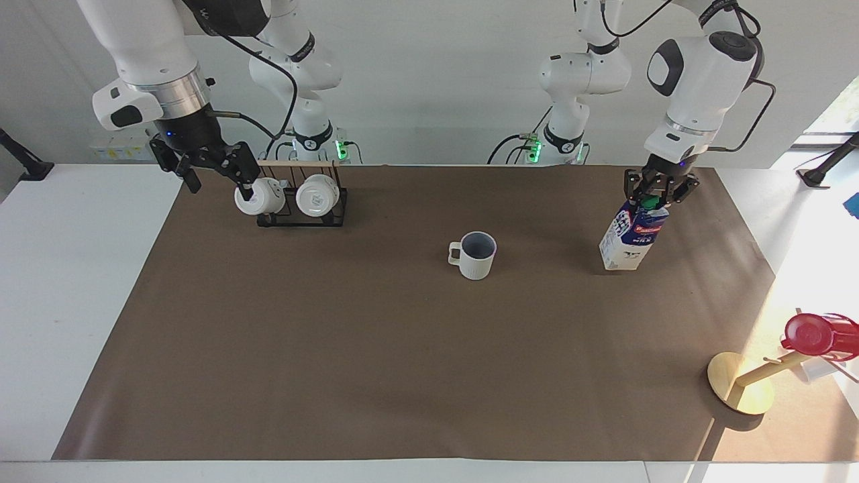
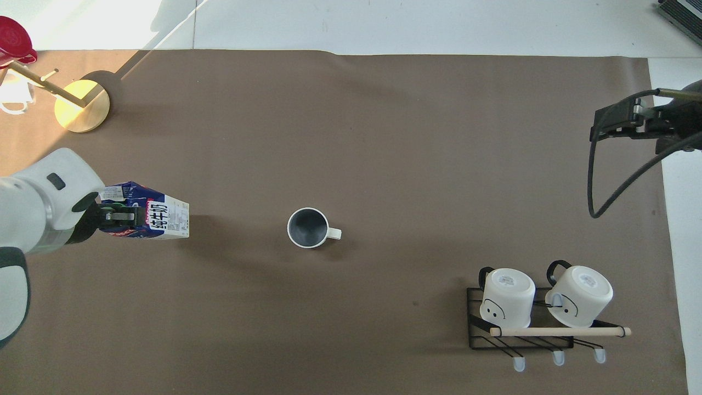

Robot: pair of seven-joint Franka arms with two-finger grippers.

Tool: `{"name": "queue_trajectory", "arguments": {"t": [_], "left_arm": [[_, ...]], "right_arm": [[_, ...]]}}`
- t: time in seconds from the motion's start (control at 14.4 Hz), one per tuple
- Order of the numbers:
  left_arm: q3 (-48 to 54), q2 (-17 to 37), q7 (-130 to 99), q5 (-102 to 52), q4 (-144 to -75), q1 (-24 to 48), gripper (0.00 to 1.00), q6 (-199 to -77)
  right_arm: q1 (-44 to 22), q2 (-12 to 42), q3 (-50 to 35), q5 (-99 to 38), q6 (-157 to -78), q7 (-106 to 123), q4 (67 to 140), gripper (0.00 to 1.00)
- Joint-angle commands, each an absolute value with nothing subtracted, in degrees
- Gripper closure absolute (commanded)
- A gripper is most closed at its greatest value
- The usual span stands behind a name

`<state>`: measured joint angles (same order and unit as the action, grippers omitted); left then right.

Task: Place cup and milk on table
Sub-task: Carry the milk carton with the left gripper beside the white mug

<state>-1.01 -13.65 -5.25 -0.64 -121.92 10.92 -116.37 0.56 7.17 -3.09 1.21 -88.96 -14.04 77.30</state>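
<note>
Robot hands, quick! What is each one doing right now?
Left gripper: shut on the top of the milk.
Right gripper: open, holding nothing, up beside the mug rack.

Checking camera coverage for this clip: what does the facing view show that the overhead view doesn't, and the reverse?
Only the facing view shows both arm bases. Only the overhead view shows the faces drawn on the two rack mugs. Both show the milk, the cup upright on the table, and the right gripper waiting.
</note>
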Motion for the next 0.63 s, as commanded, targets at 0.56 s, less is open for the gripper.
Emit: {"name": "queue_trajectory", "arguments": {"t": [0.56], "left_arm": [[-1.58, -8.09, -24.7, -0.88, -120.57, 25.57, 0.51, -119.96]], "right_arm": [[1.06, 6.07, -3.43, 1.32, -86.15, -12.39, 77.08, 0.0]]}}
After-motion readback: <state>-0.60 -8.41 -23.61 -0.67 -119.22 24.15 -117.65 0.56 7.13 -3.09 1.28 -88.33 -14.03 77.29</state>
